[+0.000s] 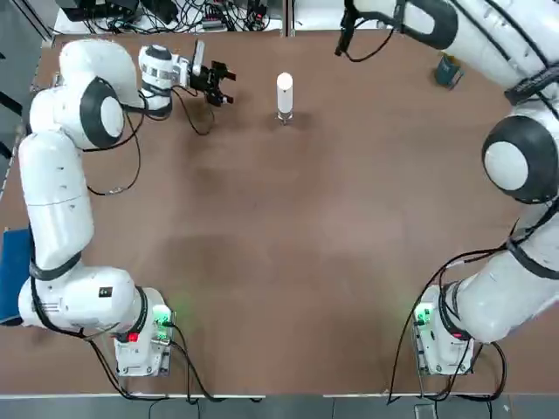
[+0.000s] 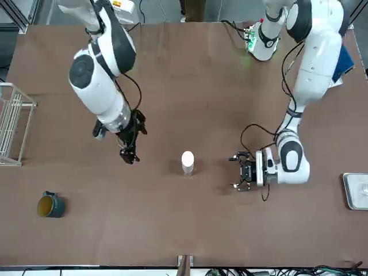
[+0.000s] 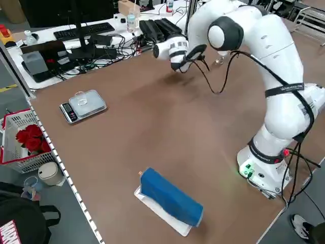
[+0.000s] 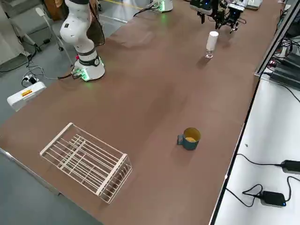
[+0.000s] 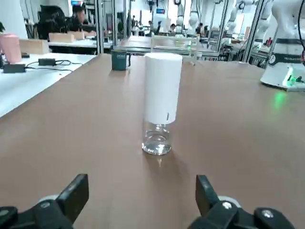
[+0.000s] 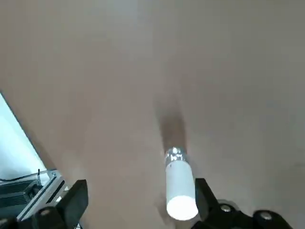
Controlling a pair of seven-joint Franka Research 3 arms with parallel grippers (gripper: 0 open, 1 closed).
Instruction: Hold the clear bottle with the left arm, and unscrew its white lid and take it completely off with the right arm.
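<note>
The clear bottle stands upright at the far middle of the table, with the long white lid on top of it. My left gripper lies low beside it on the left, open and a short gap away. In the left wrist view the lid and the bottle stand ahead of the spread fingers. My right gripper hangs open above and to the right of the bottle. Its wrist view looks down on the lid close to one finger. Neither gripper touches anything.
A teal mug sits at the far right of the table. A wire rack lies on the right side. A small scale and a blue roll lie on the left side. Desks with cables line the far edge.
</note>
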